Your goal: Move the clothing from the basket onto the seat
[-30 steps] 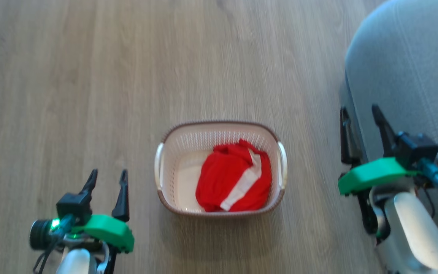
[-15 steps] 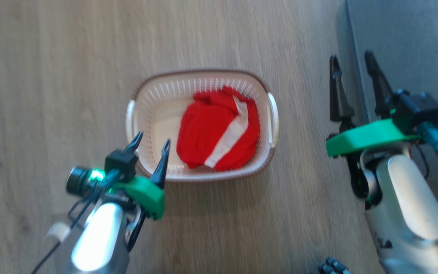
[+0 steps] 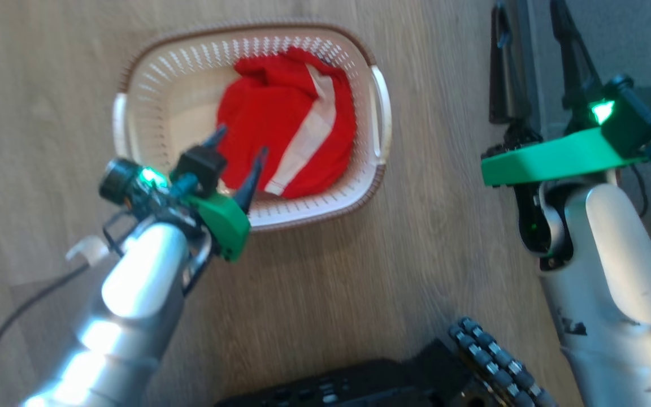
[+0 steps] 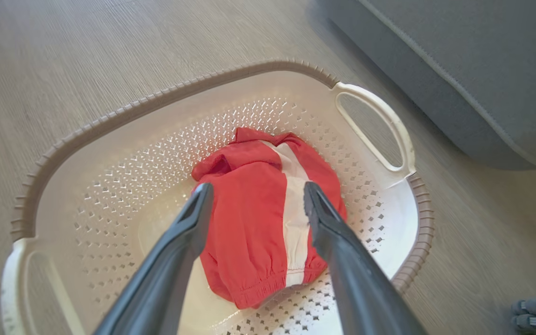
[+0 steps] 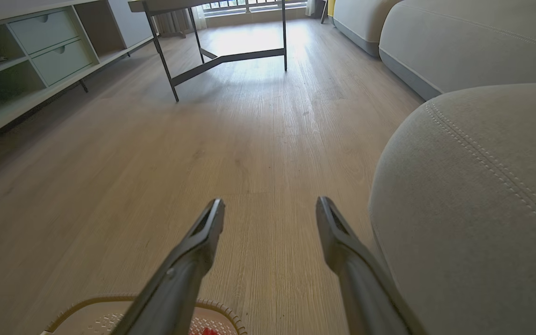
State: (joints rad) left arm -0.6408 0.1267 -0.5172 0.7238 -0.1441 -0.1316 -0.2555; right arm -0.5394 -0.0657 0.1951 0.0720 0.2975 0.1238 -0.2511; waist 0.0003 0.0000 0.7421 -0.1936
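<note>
The clothing [image 3: 280, 124], red with a white stripe, lies bunched in the right half of the cream perforated basket [image 3: 133, 62] on the wooden floor. My left gripper [image 3: 242, 141] hangs open over the basket's near side, its fingers pointing at the garment. In the left wrist view the left gripper [image 4: 257, 186] hovers with its fingers open above the clothing [image 4: 249, 232], not yet around it. My right gripper [image 3: 528, 8] is open and empty beside the grey seat [image 3: 630, 39]. The right wrist view has the right gripper [image 5: 270, 201] over bare floor, the seat [image 5: 472, 209] to its right.
My black base and a ribbed wheel [image 3: 489, 350] show at the bottom of the head view. Farther off stand a metal-legged table [image 5: 221, 60], a low shelf unit with drawers [image 5: 30, 51] and another grey sofa section [image 5: 458, 42]. Open wooden floor lies between them.
The head camera has tipped down and shifted. My left gripper has moved from the floor left of the basket to over it, above the clothing. Both grippers stay open.
</note>
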